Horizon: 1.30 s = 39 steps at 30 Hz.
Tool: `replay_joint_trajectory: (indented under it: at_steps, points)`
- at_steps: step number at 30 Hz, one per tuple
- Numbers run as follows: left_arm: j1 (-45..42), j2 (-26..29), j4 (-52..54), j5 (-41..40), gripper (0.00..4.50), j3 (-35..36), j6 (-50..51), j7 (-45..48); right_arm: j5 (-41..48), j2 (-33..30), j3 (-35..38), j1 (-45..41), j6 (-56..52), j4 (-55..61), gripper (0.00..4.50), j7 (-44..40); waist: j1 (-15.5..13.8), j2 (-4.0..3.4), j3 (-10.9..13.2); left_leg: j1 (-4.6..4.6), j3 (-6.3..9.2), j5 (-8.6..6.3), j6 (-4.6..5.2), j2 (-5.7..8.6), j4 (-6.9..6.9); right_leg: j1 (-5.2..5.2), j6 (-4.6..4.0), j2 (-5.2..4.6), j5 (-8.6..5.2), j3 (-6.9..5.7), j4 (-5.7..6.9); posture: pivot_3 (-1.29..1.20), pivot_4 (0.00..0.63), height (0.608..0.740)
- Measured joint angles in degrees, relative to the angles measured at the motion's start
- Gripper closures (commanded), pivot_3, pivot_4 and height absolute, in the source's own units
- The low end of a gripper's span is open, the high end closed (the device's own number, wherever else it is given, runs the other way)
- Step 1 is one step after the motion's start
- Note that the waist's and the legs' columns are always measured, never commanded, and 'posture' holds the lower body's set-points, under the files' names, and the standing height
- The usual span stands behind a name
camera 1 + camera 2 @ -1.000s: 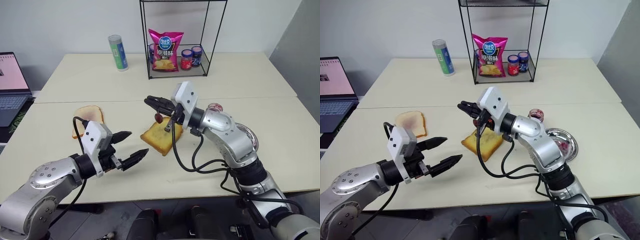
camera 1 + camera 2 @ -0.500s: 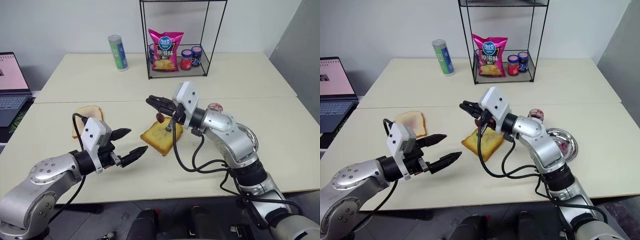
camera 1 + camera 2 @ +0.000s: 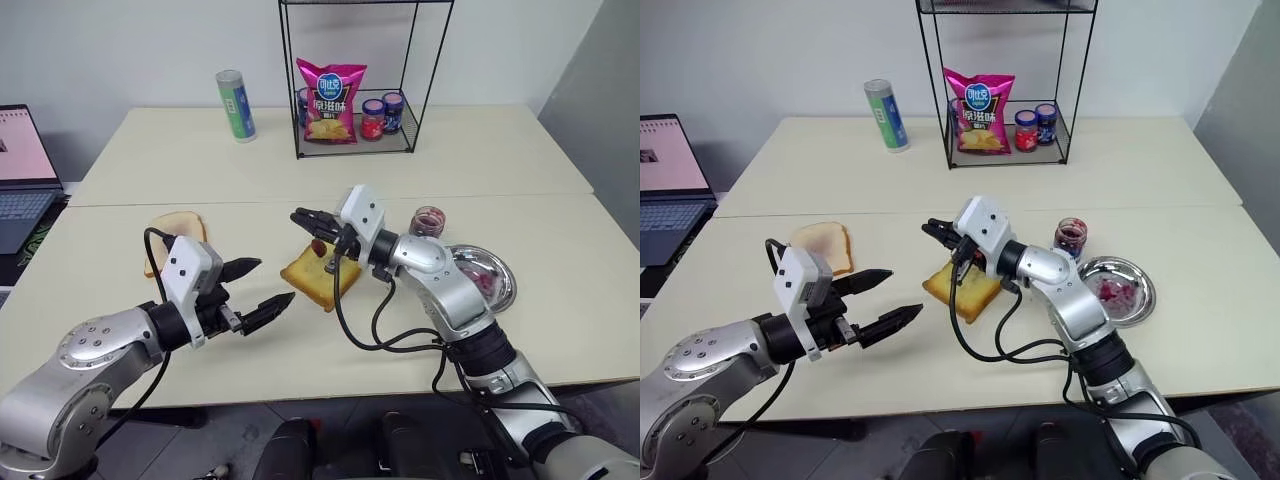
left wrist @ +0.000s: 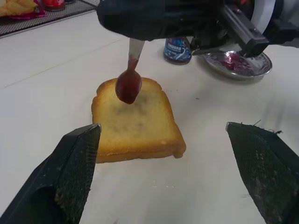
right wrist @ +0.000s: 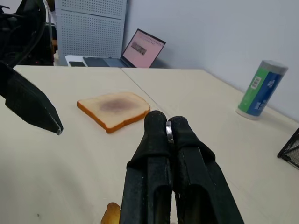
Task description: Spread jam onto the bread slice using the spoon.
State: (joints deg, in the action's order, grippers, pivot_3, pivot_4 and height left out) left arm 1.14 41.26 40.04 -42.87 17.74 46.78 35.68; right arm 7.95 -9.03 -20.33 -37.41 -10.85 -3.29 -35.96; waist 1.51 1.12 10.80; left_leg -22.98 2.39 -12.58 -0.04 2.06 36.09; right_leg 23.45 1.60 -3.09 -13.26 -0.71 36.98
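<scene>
The bread slice [image 3: 318,281], golden with a brown crust, lies flat on the table in front of me. My right gripper [image 3: 298,215] is shut on the handle of the spoon [image 4: 129,85]. The spoon hangs bowl down, its jam-coated bowl just above the far part of the bread's face. A sliver of the silver handle shows between the shut fingers [image 5: 159,135]. My left gripper [image 3: 276,282] stands open left of the bread, nothing between its fingers. The small glass jar of jam [image 3: 427,221] stands right of the bread, behind my right arm.
A round steel plate [image 3: 497,262] smeared with jam sits beside the jar. A paler slice [image 3: 177,233] with a purplish stain lies at the left. A wire rack [image 3: 300,110] with a chip bag and lidded jars, a green can [image 3: 236,104] and a laptop [image 3: 18,170] stand farther off.
My right gripper has come down with the spoon, bringing its bowl closer to the bread. The left gripper has stayed put and open.
</scene>
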Motion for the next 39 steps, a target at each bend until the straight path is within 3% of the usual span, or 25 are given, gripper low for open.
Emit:
replay_joint_trajectory:
  at_steps: [39]
  points:
    - [-1.48,1.28,-0.19,-0.11,0.0,0.08,-0.01,1.06,-4.92,0.61,3.42,-0.27,10.35,-11.33,4.45,0.92,-0.01,0.0,0.0,0.03,0.01,0.04,-0.07,0.02,0.0,-0.04,0.0,0.0,0.01,0.0,0.01,0.0,0.15,0.74]
